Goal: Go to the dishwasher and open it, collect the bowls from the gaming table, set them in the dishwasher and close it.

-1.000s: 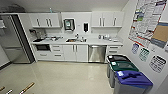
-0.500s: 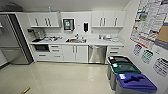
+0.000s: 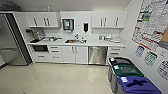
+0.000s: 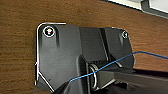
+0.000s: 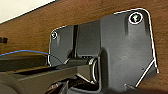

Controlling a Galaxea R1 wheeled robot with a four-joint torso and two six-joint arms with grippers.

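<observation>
claw state cannot be told, closed dishwasher (image 3: 97, 55) far ahead under counter (image 3: 100, 44)

An office kitchenette: white cabinets (image 3: 75, 53), a sink (image 3: 75, 40), the dishwasher (image 3: 97, 55), a fridge (image 3: 11, 42) and recycling bins (image 3: 130, 78).

The kitchen view has shifted slightly; the dishwasher (image 3: 97, 55) sits nearer centre.

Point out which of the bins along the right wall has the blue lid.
The blue-lidded bin, closest to the camera; the green-lidded bin and black-lidded bin stand behind it.
</observation>
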